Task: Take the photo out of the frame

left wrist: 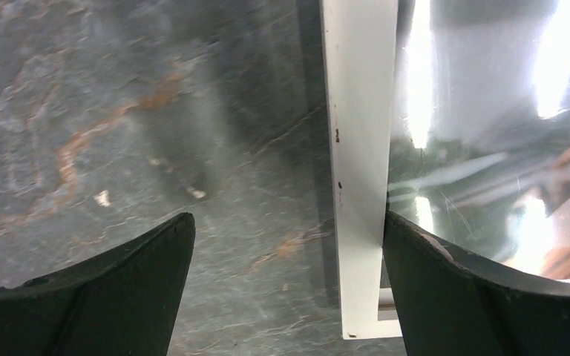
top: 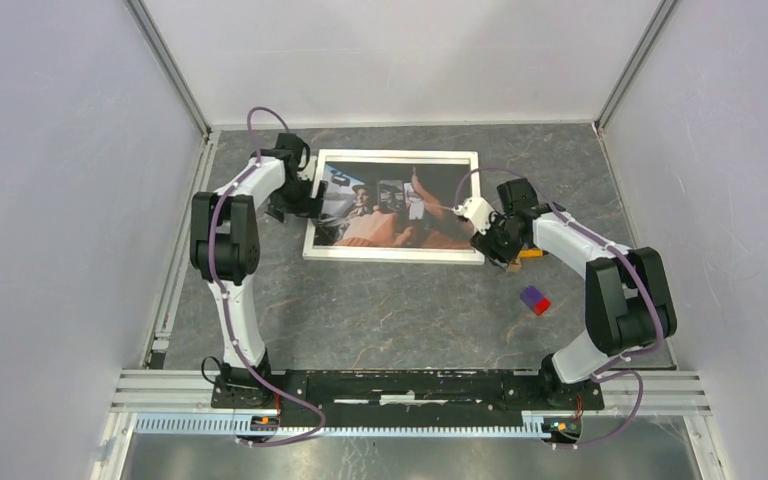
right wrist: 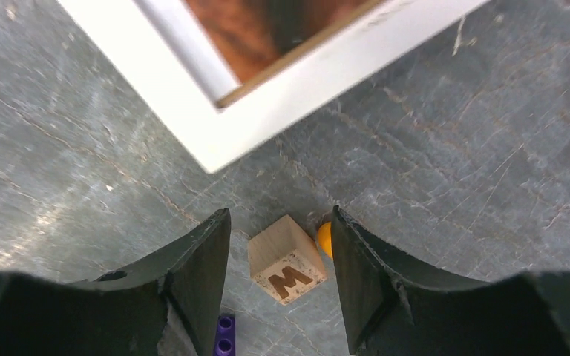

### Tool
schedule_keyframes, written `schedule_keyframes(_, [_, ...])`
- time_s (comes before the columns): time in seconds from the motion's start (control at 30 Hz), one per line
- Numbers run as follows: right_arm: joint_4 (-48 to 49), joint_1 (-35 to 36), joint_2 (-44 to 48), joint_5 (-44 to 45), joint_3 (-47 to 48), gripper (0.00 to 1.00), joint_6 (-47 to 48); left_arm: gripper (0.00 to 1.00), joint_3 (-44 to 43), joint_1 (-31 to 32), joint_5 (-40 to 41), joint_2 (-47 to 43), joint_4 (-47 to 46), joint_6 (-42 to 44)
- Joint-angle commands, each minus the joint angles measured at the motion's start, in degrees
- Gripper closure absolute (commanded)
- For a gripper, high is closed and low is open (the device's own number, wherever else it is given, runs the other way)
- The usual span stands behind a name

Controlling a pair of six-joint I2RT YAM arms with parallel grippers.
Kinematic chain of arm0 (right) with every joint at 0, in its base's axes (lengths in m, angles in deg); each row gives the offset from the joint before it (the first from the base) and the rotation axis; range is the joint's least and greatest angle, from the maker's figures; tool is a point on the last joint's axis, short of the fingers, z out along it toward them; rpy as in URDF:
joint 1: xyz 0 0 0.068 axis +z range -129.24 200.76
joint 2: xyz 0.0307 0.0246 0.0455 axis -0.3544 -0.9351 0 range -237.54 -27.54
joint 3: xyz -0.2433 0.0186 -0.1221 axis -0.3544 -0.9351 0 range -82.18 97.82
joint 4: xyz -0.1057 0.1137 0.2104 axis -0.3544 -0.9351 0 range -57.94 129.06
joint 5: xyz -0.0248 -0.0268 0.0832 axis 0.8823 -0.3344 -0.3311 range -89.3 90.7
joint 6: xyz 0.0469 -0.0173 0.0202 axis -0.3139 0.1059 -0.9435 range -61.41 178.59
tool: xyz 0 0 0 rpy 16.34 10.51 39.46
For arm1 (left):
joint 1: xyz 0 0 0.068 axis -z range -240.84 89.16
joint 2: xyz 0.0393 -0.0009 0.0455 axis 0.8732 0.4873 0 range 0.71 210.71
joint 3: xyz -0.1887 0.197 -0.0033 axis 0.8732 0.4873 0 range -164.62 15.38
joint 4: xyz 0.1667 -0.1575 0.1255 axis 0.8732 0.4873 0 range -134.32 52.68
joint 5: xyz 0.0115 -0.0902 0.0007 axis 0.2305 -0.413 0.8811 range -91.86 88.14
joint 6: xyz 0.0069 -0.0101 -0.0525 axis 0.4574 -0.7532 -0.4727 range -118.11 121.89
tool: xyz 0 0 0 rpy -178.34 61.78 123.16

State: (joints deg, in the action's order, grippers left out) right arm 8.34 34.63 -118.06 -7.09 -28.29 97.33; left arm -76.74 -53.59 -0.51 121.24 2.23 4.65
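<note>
One frame (top: 392, 157) lies face up on the desk (top: 390, 310), towards the far side and about midway between left and right, with its one photo (top: 390, 210) inside under the glass, so by my reading the task has hardly begun: nothing is opened, the frame is not turned over, and the photo is not yet out. Two arms are at work. The left claw (left wrist: 288, 222) is spread wide, straddling the frame's left white border and gripping nothing. The right claw (right wrist: 280, 215) hangs just off the near right corner, its fingers apart around one wooden block (right wrist: 286, 267) marked M, with a gap showing on one side. One orange piece (right wrist: 324, 239) sits beside the block, and one purple and red brick (top: 532, 297) lies nearer
</note>
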Motion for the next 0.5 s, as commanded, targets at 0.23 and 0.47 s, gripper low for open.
schedule_keyframes(0.23, [-1.19,-0.38,5.27,-12.43,7.33,0.33,-7.91,0.0,1.16,-9.56,-9.05,-9.58,3.45,19.47])
schedule_keyframes(0.47, [3.22,-3.72,10.69,-17.64,10.18,0.2,-16.4,0.0,5.98,-0.9,-19.04,-23.75,5.84,33.94])
